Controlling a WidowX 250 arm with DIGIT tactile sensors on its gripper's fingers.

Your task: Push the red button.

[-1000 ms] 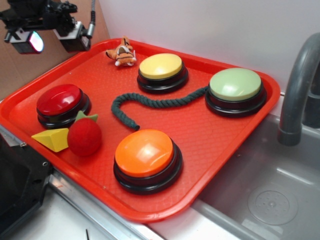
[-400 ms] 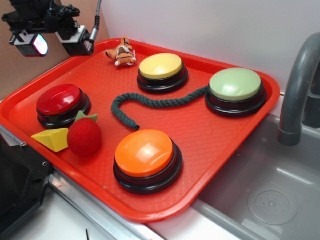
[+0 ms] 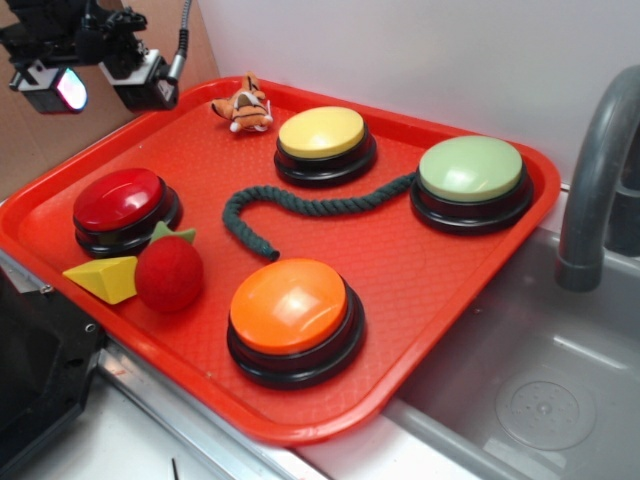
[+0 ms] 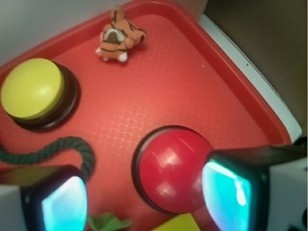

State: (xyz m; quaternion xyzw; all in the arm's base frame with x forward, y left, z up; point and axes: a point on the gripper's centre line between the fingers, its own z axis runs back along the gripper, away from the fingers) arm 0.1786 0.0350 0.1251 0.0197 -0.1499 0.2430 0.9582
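1. The red button (image 3: 119, 199) sits at the left corner of the red tray (image 3: 420, 270), right up against the yellow wedge.
2. The pincer (image 3: 90, 85) hangs above and behind it, well clear.
3. Its fingers (image 4: 231, 192) stand apart, empty; the wrist view shows the button between them.

Black-bodied gripper with glowing pads

The gripper (image 3: 95, 85) was black hardware carrying pale grey blocks, each fingertip pad (image 4: 226, 195) lit cyan in a black frame; above the red tray (image 3: 420, 290), a ribbed grey cable (image 3: 183, 35) ran upward.
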